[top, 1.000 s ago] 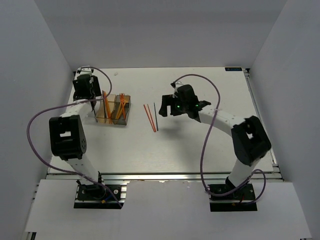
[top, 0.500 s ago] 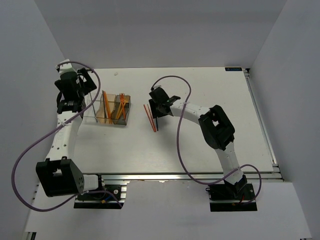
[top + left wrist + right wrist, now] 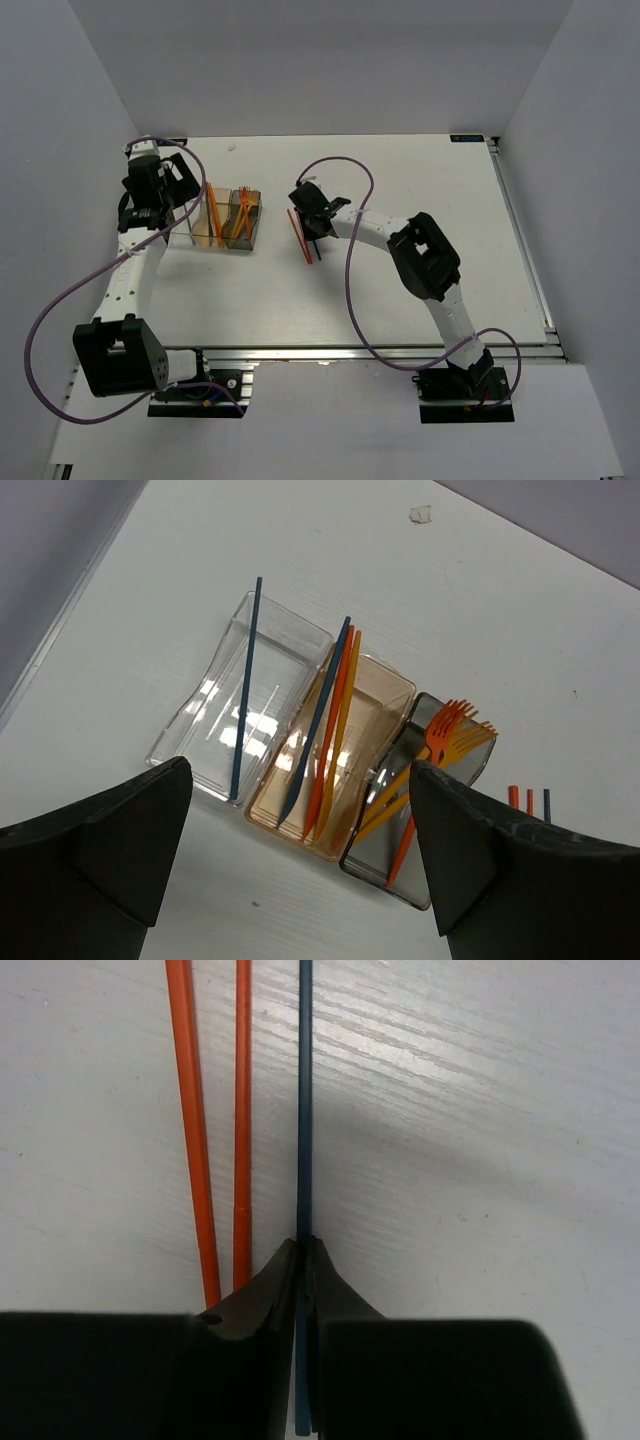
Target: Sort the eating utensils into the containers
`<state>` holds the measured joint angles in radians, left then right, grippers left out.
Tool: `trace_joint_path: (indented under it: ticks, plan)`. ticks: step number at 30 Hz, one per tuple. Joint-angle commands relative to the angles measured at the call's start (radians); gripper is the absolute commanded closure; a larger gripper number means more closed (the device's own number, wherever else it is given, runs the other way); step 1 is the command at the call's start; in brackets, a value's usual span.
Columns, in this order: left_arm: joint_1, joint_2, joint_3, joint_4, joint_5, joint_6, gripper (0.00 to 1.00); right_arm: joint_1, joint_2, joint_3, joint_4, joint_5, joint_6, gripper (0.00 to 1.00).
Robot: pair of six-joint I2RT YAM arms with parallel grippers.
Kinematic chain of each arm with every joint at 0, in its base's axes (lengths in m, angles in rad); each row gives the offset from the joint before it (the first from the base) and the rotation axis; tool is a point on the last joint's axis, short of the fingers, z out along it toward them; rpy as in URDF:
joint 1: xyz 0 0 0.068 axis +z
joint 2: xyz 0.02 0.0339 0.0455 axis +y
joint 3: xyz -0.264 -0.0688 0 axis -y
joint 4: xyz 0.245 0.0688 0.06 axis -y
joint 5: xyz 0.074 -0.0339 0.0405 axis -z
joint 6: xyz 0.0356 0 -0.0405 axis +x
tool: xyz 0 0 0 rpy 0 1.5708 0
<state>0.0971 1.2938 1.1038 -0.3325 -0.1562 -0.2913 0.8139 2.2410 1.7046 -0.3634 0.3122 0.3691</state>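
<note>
Top: left gripper point(image 3: 165, 195) backed off to 9 o'clock of bins point(image 3: 257, 230), right gripper point(image 3: 308, 215) dropped onto sticks point(image 3: 303, 243) at their 3; left wrist: jaws now wide apart; right wrist: jaws just clamped on blue stick point(image 3: 304, 1110), 2 orange sticks point(image 3: 190, 1110) at its 9, so next pick looks underway.

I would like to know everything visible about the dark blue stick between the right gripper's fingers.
The blue stick is thin, straight, dark blue, plastic-looking. It appears to lie flat on the white table, nearly parallel to two orange sticks beside it, apart from them. The right gripper pinches it between its fingertips.
</note>
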Motion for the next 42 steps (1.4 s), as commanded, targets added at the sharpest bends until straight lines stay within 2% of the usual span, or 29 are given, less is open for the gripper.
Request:
trace_joint_path:
  ticks: [1,2,3,7,11,12,14,17,20,22,25,29,32,33,36,37,39,40,42]
  plan:
    - [0.001,-0.040,-0.002,0.007,0.058,-0.022,0.02,-0.002,0.026,-0.080,-0.057,0.015,0.042,0.94]
    - [0.001,-0.045,-0.004,0.015,0.081,-0.023,0.02,-0.002,0.014,-0.130,-0.048,0.010,0.054,0.95]
    - [0.001,-0.045,-0.007,0.012,0.095,-0.028,0.02,-0.002,-0.012,-0.158,-0.033,0.004,0.057,1.00]
    - [0.000,-0.048,-0.036,0.012,0.226,-0.068,0.02,-0.016,-0.073,-0.237,0.003,-0.034,0.071,1.00]
    - [-0.010,-0.073,-0.143,0.145,0.482,-0.211,0.02,-0.018,-0.217,-0.289,0.027,-0.002,0.060,1.00]
    - [-0.020,-0.077,-0.169,0.174,0.501,-0.242,0.02,-0.018,-0.251,-0.301,0.037,0.008,0.059,1.00]
    - [-0.082,-0.091,-0.257,0.294,0.524,-0.334,0.02,-0.021,-0.349,-0.336,0.084,0.001,0.053,1.00]
    - [-0.247,-0.093,-0.343,0.455,0.505,-0.434,0.02,-0.035,-0.470,-0.414,0.145,-0.047,0.057,1.00]
    - [-0.355,-0.067,-0.404,0.653,0.517,-0.551,0.02,-0.038,-0.593,-0.509,0.249,-0.126,0.062,1.00]
    - [-0.416,-0.028,-0.412,0.767,0.533,-0.597,0.02,-0.039,-0.644,-0.577,0.317,-0.243,0.065,1.00]
    - [-0.482,0.031,-0.372,0.794,0.526,-0.617,0.02,-0.038,-0.708,-0.611,0.403,-0.373,0.086,1.00]
    - [-0.508,0.074,-0.337,0.770,0.497,-0.609,0.03,-0.038,-0.761,-0.640,0.475,-0.439,0.129,1.00]
    - [-0.510,0.093,-0.337,0.767,0.489,-0.611,0.11,-0.033,-0.764,-0.634,0.489,-0.469,0.139,1.00]
    - [-0.510,0.097,-0.335,0.764,0.486,-0.614,0.24,-0.032,-0.764,-0.632,0.494,-0.470,0.139,1.00]
    - [-0.511,0.119,-0.332,0.774,0.507,-0.624,0.41,-0.028,-0.752,-0.616,0.501,-0.479,0.140,1.00]
    - [-0.511,0.124,-0.326,0.776,0.509,-0.626,0.58,-0.030,-0.745,-0.609,0.500,-0.484,0.140,1.00]
    - [-0.511,0.134,-0.314,0.750,0.509,-0.615,0.71,-0.028,-0.735,-0.600,0.508,-0.495,0.146,1.00]
    - [-0.511,0.137,-0.296,0.736,0.511,-0.596,0.91,-0.028,-0.733,-0.600,0.520,-0.496,0.149,1.00]
    - [-0.511,0.144,-0.276,0.678,0.503,-0.571,1.00,-0.028,-0.735,-0.603,0.531,-0.498,0.154,1.00]
